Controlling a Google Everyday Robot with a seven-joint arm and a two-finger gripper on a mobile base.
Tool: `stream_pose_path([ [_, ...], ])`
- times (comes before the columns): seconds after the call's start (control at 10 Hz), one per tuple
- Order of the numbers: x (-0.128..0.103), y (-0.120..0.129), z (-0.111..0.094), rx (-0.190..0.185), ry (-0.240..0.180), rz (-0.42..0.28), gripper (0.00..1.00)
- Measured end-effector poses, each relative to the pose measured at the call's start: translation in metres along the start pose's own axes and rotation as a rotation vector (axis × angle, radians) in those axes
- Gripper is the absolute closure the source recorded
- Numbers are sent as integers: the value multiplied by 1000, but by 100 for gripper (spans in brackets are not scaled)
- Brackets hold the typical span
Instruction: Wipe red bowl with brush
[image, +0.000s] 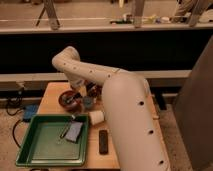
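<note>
- the red bowl (66, 99) sits at the back left of the wooden table (50, 96). it's just behind the far edge of the green tray (44, 146), with a small bluish cup (88, 102) just to its right.
- the gripper (76, 95) is right down at the bowl, over the right side of its rim, and the arm comes in from above and behind. honestly i can't tell if it's spread or clamped on anything, since it's just a dark shape against the bowl.
- i can't pick out the brush for sure either. there's a pale bit over the bowl's inside that might be it, but i wouldn't swear to it.
- my read is that this is the wiping step itself. i'd go with light pressure and small circles that stay inside the rim. the bowl looks small and light and nothing pins it down, so a hard sideways stroke would probably slide it rather than clean it.
- the tight side is the right. the bluish cup is close, and there's a dark reddish thing (95, 90) just behind it, so i'd bias strokes toward the left and front of the bowl.
- further out, a white cup (97, 117) lies on its side by the tray's far right corner, and a black bar-shaped thing (103, 141) sits nearer the front edge.
- the tray holds a greyish-blue pad (74, 131) and a thin utensil (64, 132). none of these are in the stroke path. when the wipe's done i'd lift straight up before swinging away, so nothing gets clipped.
</note>
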Motion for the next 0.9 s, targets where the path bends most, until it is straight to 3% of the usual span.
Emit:
stream_pose_path([
  [0.3,-12,-22,9,9,-25,-31,100],
  [0.6,-2,-40,14,20,-23,-24,100],
  [0.9,19,-39,15,26,-2,24,100],
])
